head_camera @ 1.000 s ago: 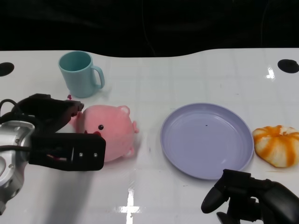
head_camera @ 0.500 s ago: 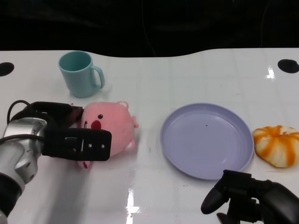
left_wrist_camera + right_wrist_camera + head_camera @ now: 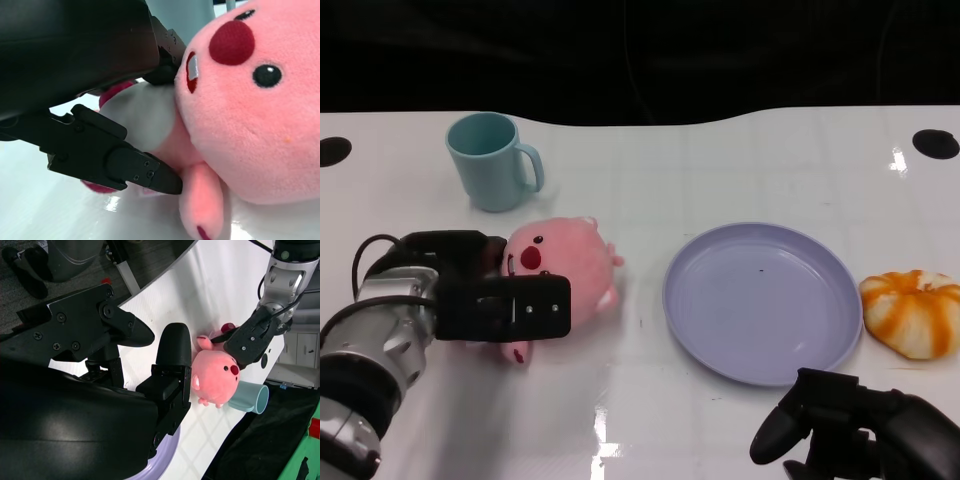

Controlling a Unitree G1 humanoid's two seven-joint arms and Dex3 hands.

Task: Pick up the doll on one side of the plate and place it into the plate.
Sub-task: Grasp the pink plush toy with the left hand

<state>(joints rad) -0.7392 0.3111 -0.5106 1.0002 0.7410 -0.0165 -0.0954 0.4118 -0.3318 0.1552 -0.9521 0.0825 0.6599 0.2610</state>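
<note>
Near desk edge: right hand sits low at the near right corner, fingers curled in, holding nothing, idle. Left hand on the near left side is open around the pink doll, fingers closing on its body from both sides, so the grasp is not made yet. The doll is on the desk left of the purple plate, apart from it, tilted. Plate holds nothing. Orange pumpkin toy just beside the plate's right rim. Teal mug toward the far left. Left to do: grasp, lift, carry right, release in plate.
</note>
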